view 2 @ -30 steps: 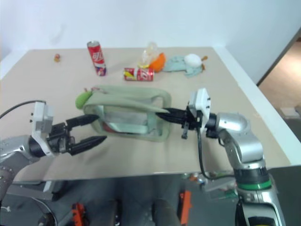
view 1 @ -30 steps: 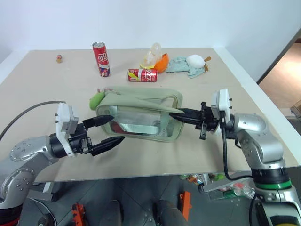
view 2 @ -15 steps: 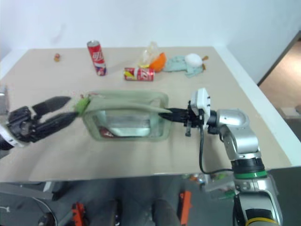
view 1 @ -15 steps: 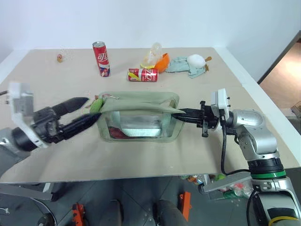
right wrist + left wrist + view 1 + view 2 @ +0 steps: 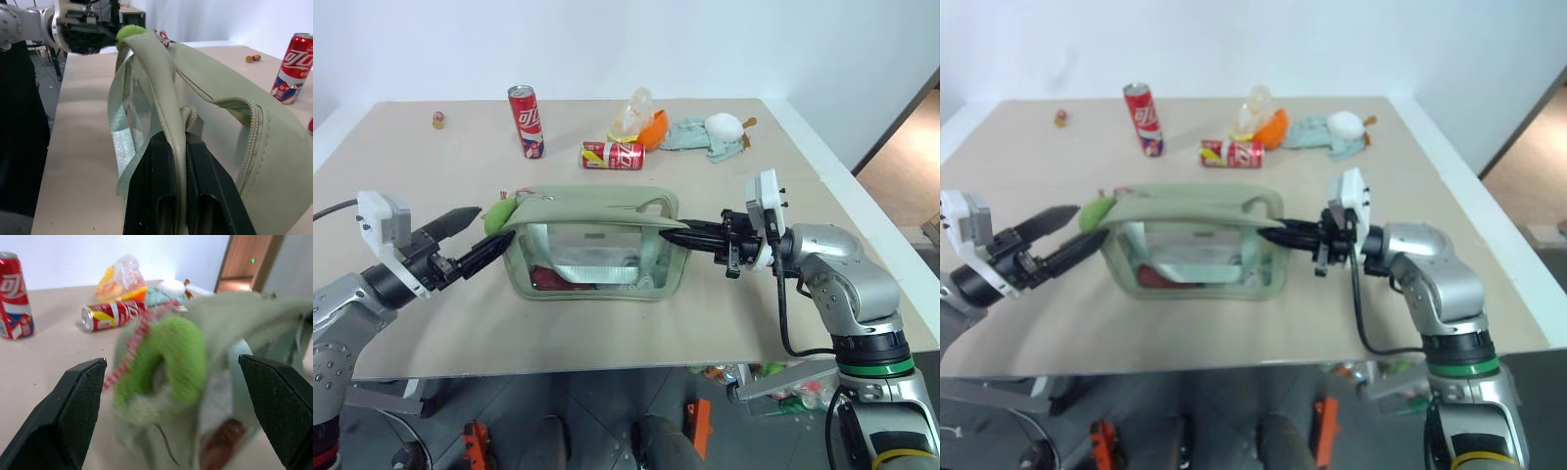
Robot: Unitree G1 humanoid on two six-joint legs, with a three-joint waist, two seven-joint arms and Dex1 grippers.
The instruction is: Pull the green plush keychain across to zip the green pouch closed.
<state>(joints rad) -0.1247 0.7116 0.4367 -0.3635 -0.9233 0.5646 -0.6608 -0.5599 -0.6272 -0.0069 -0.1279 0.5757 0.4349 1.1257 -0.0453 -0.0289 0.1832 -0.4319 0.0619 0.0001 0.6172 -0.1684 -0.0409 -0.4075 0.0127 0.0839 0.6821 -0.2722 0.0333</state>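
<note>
The green pouch (image 5: 592, 245) lies mid-table with its clear window facing me and its top edge raised. Its zip gapes near the right end (image 5: 254, 127). My right gripper (image 5: 683, 235) is shut on that right end, the black fingers (image 5: 161, 196) pinching the fabric rim. The green plush keychain (image 5: 497, 213) hangs at the pouch's left top corner on a reddish cord (image 5: 134, 340). My left gripper (image 5: 496, 225) is open, its two fingers either side of the keychain (image 5: 166, 362) and apart from it.
An upright red can (image 5: 526, 121) and a lying red can (image 5: 611, 155) stand behind the pouch. An orange item under clear plastic (image 5: 641, 122), a pale teal cloth (image 5: 690, 135) with a white plush (image 5: 722, 125), and a small object (image 5: 437, 120) lie farther back.
My left gripper swung from in front of the pouch out to its left end and now straddles the keychain. The right gripper kept its grip; the pouch shifted slightly.
</note>
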